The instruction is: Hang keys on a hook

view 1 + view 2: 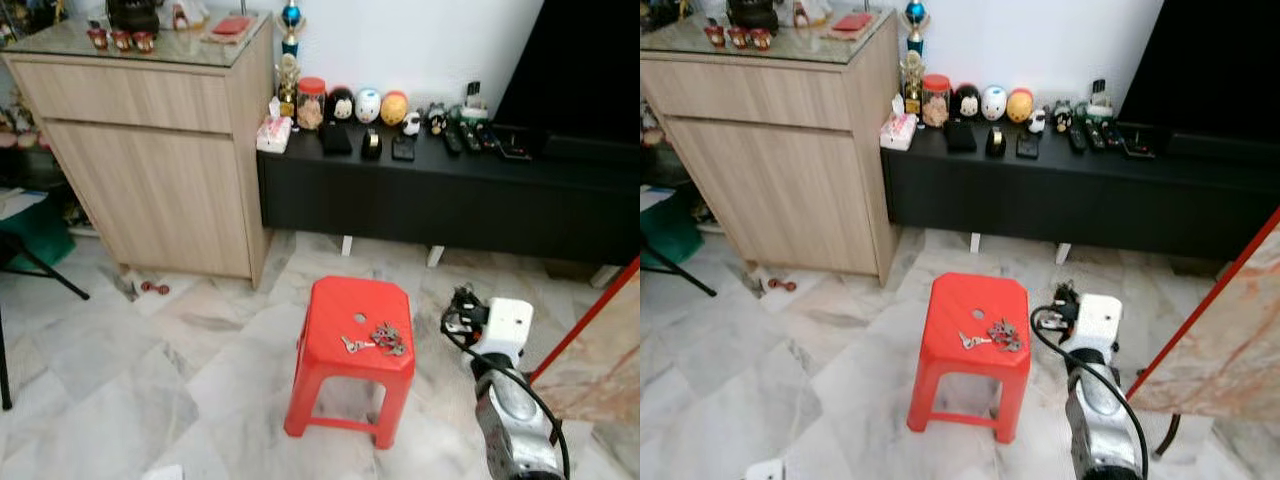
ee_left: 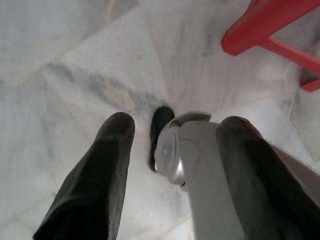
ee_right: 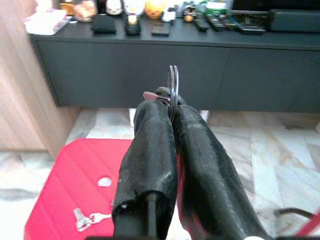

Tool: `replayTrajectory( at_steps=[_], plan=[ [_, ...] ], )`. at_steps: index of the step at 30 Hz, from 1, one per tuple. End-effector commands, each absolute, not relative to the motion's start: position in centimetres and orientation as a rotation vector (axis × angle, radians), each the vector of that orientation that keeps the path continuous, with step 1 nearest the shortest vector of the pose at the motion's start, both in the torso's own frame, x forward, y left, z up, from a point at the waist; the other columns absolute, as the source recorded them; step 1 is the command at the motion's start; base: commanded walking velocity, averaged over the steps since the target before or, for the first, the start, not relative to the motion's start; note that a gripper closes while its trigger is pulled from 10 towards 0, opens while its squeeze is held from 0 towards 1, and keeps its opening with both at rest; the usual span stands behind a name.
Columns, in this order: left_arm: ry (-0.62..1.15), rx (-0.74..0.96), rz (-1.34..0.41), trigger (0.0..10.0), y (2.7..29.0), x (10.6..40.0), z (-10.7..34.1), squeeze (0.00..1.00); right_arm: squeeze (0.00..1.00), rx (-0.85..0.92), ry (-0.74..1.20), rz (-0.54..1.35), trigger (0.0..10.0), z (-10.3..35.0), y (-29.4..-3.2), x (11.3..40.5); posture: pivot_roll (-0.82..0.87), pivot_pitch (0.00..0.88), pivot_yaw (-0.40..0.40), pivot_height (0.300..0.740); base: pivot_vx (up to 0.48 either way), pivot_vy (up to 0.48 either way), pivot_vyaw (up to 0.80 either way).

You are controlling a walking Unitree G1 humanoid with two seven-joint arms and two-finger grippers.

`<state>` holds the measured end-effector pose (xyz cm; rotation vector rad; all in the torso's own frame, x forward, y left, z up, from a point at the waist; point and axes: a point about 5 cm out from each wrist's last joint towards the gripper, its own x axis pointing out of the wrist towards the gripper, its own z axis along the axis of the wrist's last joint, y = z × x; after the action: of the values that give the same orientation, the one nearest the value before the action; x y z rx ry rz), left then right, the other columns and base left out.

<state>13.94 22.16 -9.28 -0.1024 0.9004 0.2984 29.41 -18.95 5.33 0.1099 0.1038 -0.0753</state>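
My right gripper (image 3: pixel 167 112) is shut on a metal key ring (image 3: pixel 173 82) with a small red piece beside it, held upright above the fingertips. In the head views that gripper (image 1: pixel 462 302) hangs just right of a red plastic stool (image 1: pixel 330 310). A bunch of keys (image 1: pixel 385 338) and a single key (image 1: pixel 352 346) lie on the stool's seat, also seen as loose keys (image 3: pixel 90 218) below the fingers. My left gripper (image 2: pixel 177 127) is open and points down at the marble floor, beside one red stool leg (image 2: pixel 260 30).
A black low TV console (image 1: pixel 450 190) with toy figures, remotes and a tissue pack stands along the far wall. A wooden cabinet (image 1: pixel 150 170) is at the left. A marble-patterned panel with a red edge (image 1: pixel 585 320) slants at the right.
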Motion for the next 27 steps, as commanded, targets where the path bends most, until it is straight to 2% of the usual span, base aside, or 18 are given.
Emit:
replayTrajectory(
  at_steps=[1, 13, 19, 27],
  plan=[
    [0.923, -0.095, 0.285, 10.0, 21.79, 13.45, -9.55, 0.00, 0.00, 0.101, 0.102, -0.085, 10.0, 5.46, -19.22, 29.40, 0.17, 0.041, -0.092, 0.740, 0.000, -0.480, 0.00],
    [0.920, -0.099, 0.285, 10.0, 21.76, 13.50, -9.54, 0.00, 0.00, 0.101, 0.121, -0.107, 10.0, 5.25, -19.26, 29.36, 0.17, 0.056, -0.091, 0.740, 0.000, -0.480, 0.00],
    [0.918, -0.100, 0.287, 10.0, 21.69, 13.52, -9.54, 0.00, 0.00, 0.094, 0.131, -0.097, 10.0, 5.00, -18.95, 29.19, 0.17, 0.055, -0.092, 0.740, 0.000, -0.480, -0.75],
    [0.921, -0.093, 0.284, 10.0, 21.76, 13.45, -9.55, 0.00, 0.00, 0.099, 0.099, -0.099, 10.0, 5.48, -18.85, 29.59, 0.17, 0.028, -0.086, 0.740, 0.000, -0.480, 0.00]
  ],
)
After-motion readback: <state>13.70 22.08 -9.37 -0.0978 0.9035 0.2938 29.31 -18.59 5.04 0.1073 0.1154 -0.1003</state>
